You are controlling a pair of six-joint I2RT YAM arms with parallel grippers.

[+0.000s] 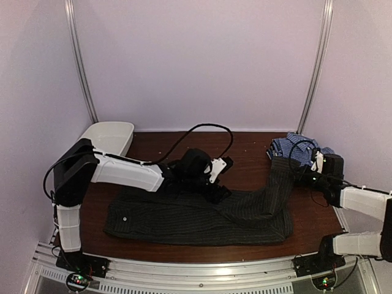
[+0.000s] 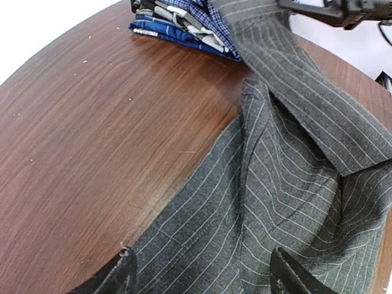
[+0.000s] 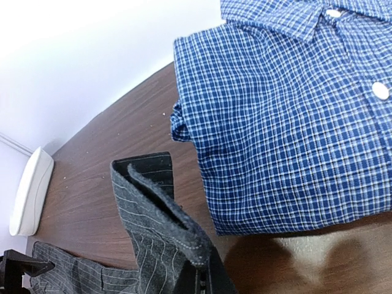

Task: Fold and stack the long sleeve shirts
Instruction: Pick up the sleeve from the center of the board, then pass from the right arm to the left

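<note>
The black pinstriped shirt (image 1: 202,217) lies spread across the front of the table, with one sleeve (image 1: 280,180) drawn up toward the back right. The blue-and-white check shirt (image 1: 295,148) lies folded at the back right corner and fills the upper right of the right wrist view (image 3: 288,122). My left gripper (image 1: 217,191) hovers open over the black shirt's back edge; its fingertips (image 2: 119,275) straddle pinstriped cloth (image 2: 275,184) and hold nothing. My right gripper (image 1: 304,173) is shut on the black shirt's sleeve cuff (image 3: 159,208), just beside the check shirt.
A white oval tub (image 1: 110,136) stands at the back left corner, and shows in the right wrist view (image 3: 30,190). Bare brown tabletop (image 1: 245,156) lies between the tub and the check shirt. White walls enclose the table on three sides.
</note>
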